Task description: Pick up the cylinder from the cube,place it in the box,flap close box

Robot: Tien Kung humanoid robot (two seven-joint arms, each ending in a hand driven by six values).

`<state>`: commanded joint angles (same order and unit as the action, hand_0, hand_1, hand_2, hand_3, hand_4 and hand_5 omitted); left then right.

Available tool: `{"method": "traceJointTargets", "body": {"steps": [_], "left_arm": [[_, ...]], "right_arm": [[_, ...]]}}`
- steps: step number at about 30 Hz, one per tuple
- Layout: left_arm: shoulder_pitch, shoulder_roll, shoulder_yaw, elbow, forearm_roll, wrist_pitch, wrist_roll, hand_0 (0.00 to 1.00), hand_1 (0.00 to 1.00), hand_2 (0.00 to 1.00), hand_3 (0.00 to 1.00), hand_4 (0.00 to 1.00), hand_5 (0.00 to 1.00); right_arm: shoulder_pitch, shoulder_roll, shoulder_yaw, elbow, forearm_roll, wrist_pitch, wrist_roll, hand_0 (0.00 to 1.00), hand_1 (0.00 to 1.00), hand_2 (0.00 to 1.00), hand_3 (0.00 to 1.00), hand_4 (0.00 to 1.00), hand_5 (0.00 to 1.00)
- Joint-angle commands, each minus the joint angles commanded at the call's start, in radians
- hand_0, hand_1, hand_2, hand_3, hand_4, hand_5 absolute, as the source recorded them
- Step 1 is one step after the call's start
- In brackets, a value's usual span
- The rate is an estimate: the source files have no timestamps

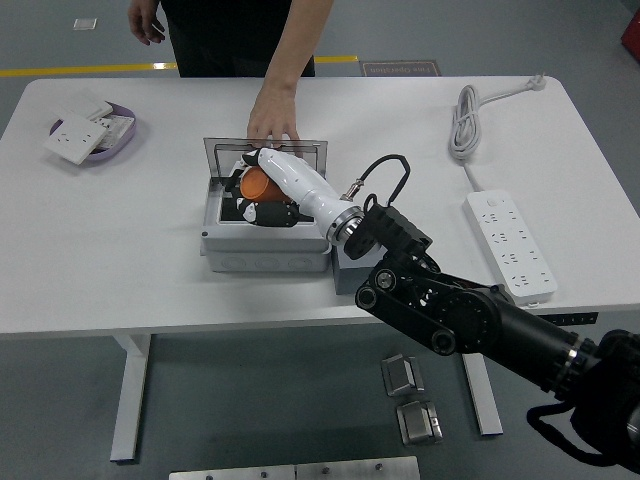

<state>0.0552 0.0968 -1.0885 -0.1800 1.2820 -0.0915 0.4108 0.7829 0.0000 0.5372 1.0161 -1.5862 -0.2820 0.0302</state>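
Observation:
My right hand (pixel 262 192) is shut on the orange cylinder (pixel 256 184) and holds it over the open grey box (pixel 262 250), above its dark opening. The box's clear lid (pixel 225 152) stands open at the back. A person's hand (pixel 272 123) rests on the lid's top edge. The grey cube (pixel 350 272) stands right of the box, mostly hidden behind my right arm. My left hand is out of view.
A purple tray (pixel 122 140) with white sockets sits at the far left. A white power strip (pixel 509 245) and its coiled cable (pixel 466 122) lie at the right. The person stands at the table's far side.

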Motion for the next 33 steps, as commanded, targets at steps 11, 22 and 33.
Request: {"method": "traceJointTargets", "body": {"steps": [11, 22, 33], "left_arm": [[-0.006, 0.008, -0.009, 0.0, 0.012, -0.002, 0.003, 0.608, 0.648, 0.566, 0.565, 0.656, 0.289], [-0.007, 0.014, -0.026, 0.0, 0.03, -0.005, 0.011, 0.608, 0.648, 0.566, 0.565, 0.657, 0.288], [-0.013, 0.017, -0.024, 0.0, 0.033, -0.007, 0.011, 0.608, 0.648, 0.565, 0.56, 0.656, 0.286]], "right_arm": [[0.068, 0.0, -0.064, -0.061, 0.014, 0.071, -0.026, 0.53, 0.564, 0.523, 0.533, 0.179, 0.002], [0.101, 0.0, -0.078, -0.095, -0.028, 0.125, -0.067, 0.746, 0.682, 0.659, 0.676, 0.311, 0.098], [0.143, 0.0, -0.098, -0.141, -0.114, 0.145, -0.11, 0.878, 0.791, 0.794, 0.827, 0.826, 0.347]]}}
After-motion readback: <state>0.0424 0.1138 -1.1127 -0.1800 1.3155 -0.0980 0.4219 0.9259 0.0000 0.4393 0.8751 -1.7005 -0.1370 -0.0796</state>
